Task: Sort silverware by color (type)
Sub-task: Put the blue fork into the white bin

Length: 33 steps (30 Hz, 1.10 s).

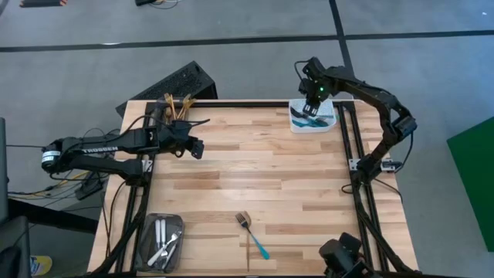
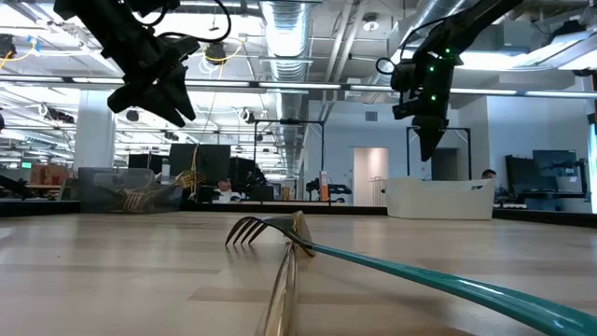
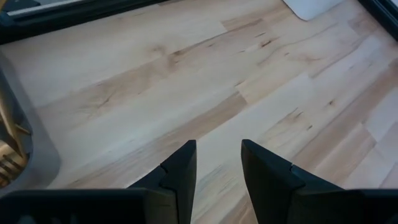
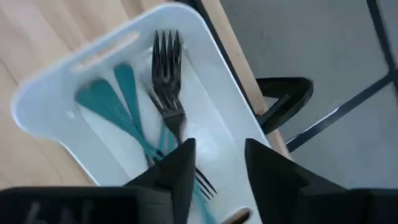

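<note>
Two forks lie crossed on the near middle of the tabletop: a blue-handled fork over a gold fork. I see my right gripper hanging released and empty over the white bin at the far right, where blue-handled forks lie. My left gripper hovers released at far left, near the tray of gold forks. Silver forks sit in the near-left tray.

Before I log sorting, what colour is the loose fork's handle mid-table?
Teal-blue handle on the fork, best in the low view.
</note>
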Tool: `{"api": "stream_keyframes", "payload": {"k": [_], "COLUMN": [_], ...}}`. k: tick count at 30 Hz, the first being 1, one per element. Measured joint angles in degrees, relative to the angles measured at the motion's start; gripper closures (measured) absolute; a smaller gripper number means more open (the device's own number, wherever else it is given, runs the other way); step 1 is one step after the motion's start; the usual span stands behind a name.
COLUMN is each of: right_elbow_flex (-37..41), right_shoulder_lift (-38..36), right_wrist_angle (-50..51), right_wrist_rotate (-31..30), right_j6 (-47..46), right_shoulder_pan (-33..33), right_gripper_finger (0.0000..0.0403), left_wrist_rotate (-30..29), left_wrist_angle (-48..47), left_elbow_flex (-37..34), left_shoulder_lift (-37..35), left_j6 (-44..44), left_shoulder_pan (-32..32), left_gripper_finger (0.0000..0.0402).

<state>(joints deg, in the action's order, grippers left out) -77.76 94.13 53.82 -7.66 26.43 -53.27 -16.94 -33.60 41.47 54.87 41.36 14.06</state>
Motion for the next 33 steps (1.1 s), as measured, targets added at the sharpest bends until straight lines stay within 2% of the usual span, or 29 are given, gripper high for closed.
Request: {"api": "stream_keyframes", "payload": {"k": [3,8,10,16,18,20,23,30,33], "right_elbow_flex": [0.0,0.0,-0.01,-0.02,-0.02,-0.02,-0.02,-0.08,-0.13], "right_shoulder_lift": [0.0,-0.02,-0.02,-0.11,-0.11,-0.11,-0.11,0.33,2.32], "right_wrist_angle": [0.25,3.51,4.72,6.1,6.1,5.94,4.34,-9.76,-16.26], "right_wrist_rotate": [1.24,12.64,13.9,13.63,11.68,9.03,8.18,8.27,4.35], "right_j6": [-9.43,-19.68,-22.31,-31.49,-35.31,-41.27,-50.7,-65.94,-74.27], "right_shoulder_pan": [1.45,6.53,10.29,24.71,29.92,34.86,42.29,63.61,71.67], "right_gripper_finger": [0.0218,0.0213,0.0218,0.0245,0.0254,0.0262,0.0269,0.0268,0.0268], "left_wrist_rotate": [1.28,3.13,4.21,7.19,7.64,7.66,7.49,6.65,5.94], "left_wrist_angle": [-0.01,0.18,0.72,5.24,5.93,5.94,5.92,6.63,7.71], "left_elbow_flex": [0.0,0.0,0.0,0.0,0.0,0.0,0.0,0.0,0.0], "left_shoulder_lift": [0.0,0.0,0.0,0.0,0.0,0.0,0.0,0.0,0.0], "left_j6": [0.02,0.39,0.26,-2.4,-2.58,-2.27,-1.64,-2.5,-4.62], "left_shoulder_pan": [0.0,0.0,-0.23,-4.43,-6.71,-9.38,-13.9,-25.01,-29.34], "left_gripper_finger": [0.0288,0.0288,0.0288,0.0288,0.0288,0.0288,0.0288,0.0288,0.0288]}}
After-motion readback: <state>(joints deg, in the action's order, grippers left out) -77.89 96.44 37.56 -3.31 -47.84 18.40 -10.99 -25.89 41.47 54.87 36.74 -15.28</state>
